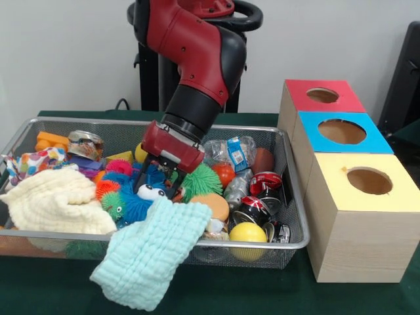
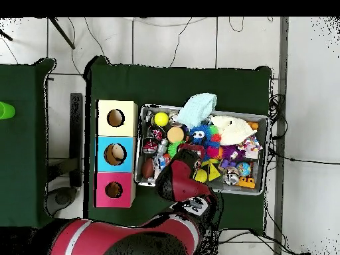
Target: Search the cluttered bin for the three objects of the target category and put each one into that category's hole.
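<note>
Sitting heaped in a wire-mesh bin (image 1: 296, 216) on the green table (image 1: 216, 289), with nothing showing which category is the target; lying at the bin's right side, shiny metal cans (image 1: 259, 197) in red, black and silver, dented and tilted against one another; resting just in front of them, a smooth yellow ball (image 1: 248, 232); crowding the middle, spiky rubber balls, one green (image 1: 201, 180), one orange (image 1: 107, 188), and a blue bristly toy with big white eyes (image 1: 141, 200); draping over the front rim, a pale teal waffle-textured cloth (image 1: 149, 252), its lower end hanging outside the mesh; bunching at the left, a cream knitted cloth (image 1: 56, 203); crumpling behind the green ball, a clear plastic bottle with a blue label (image 1: 230, 152); reaching down among the spiky toys, the red and black gripper (image 1: 157, 187), dark fingers (image 1: 140, 182) looking spread apart, though impossible to tell whether anything is caught between them, the tips being half buried in the bristles; standing beside the bin, three pale wooden boxes with round holes, topped red (image 1: 321, 96), blue (image 1: 341, 132) and yellow (image 1: 369, 180); blocking much of the bin's near half in the overhead view, the arm (image 2: 179, 182); staying too small to identify, the items in the far left corner.
</note>
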Action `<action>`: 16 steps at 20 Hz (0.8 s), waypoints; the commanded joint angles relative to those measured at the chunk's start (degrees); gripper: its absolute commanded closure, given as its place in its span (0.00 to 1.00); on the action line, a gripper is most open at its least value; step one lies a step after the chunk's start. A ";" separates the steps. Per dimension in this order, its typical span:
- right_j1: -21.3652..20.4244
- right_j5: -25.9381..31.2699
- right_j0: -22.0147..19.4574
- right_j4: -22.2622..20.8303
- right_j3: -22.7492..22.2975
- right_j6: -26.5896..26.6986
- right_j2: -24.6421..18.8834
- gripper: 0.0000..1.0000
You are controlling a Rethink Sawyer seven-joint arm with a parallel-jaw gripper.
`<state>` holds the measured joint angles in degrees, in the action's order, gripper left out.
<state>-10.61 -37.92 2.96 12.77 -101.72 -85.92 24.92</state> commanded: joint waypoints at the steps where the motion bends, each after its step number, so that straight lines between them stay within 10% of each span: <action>1: 2.31 -2.12 1.66 4.64 -2.17 -15.52 -6.01 0.00; 16: -0.37 -1.27 3.55 7.23 -6.52 -19.03 -7.05 0.00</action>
<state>-11.82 -37.91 7.45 18.40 -106.04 -88.07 24.94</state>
